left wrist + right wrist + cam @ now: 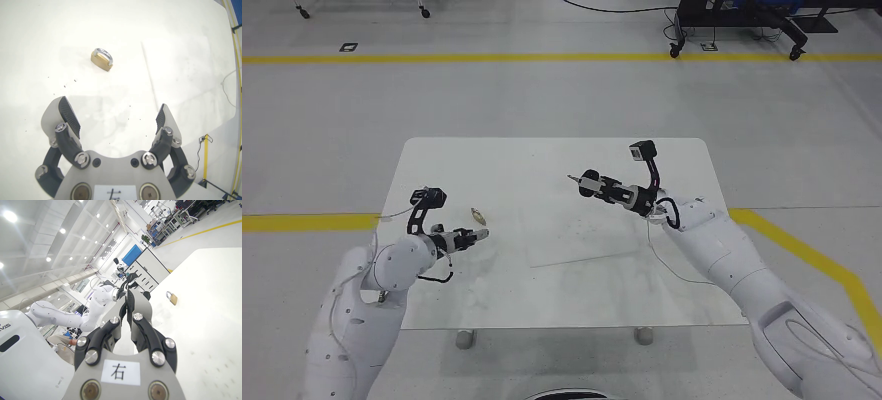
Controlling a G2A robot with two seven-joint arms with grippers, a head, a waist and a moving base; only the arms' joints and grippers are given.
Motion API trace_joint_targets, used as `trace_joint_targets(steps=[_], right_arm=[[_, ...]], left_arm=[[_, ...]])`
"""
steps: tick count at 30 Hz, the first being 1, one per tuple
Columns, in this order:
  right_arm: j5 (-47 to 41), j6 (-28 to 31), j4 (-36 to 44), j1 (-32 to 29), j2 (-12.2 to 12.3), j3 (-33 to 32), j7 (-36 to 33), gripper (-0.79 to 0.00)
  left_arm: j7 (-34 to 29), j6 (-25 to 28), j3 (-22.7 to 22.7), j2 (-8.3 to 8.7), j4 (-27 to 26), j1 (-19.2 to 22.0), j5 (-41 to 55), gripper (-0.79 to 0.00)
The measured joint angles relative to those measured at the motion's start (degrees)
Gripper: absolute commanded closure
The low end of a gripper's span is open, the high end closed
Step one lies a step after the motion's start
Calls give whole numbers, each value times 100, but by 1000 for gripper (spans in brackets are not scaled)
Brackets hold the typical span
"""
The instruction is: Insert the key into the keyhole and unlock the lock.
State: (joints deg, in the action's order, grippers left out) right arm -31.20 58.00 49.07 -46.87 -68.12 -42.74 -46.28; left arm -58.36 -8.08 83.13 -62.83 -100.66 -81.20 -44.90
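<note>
A white rectangular table [542, 160] with rounded corners bears a small brass padlock [478, 213] [102, 59] [172, 298] with a silver shackle on its left half. Tiny dark specks [64, 86] dot the surface nearby. A faint rectangular outline [587, 262] marks the middle.

Your lock [102, 61] has a satin brass body and a glossy metal shackle. The white table [189, 56] you work on looks smooth and faintly glossy.

Likely factory-style robot lab: high ceiling [37, 237], yellow floor lines [542, 57], workbenches [170, 220].
</note>
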Motion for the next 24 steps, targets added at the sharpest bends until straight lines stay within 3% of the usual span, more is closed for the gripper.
trace_joint_targets(steps=[4,6,8,12,15,20,24], right_arm=[[0,0,0,0,0,0,0,0],[0,0,0,0,0,0,0,0],[0,0,0,0,0,0,0,0],[0,0,0,0,0,0,0,0],[0,0,0,0,0,0,0,0],[0,0,0,0,0,0,0,0],[0,0,0,0,0,0,0,0]], left_arm=[[148,-406,-213,-39,245,250,-148,-779],[303,-561,-284,-67,339,384,-74,-603],[433,-663,-359,-92,435,491,-4,-523],[464,-748,-552,-123,684,683,-67,-523],[472,-769,-688,-146,879,816,-97,-428],[523,-805,-851,-183,1191,1035,-94,-422],[630,-886,-941,-213,1414,1190,-108,-366]])
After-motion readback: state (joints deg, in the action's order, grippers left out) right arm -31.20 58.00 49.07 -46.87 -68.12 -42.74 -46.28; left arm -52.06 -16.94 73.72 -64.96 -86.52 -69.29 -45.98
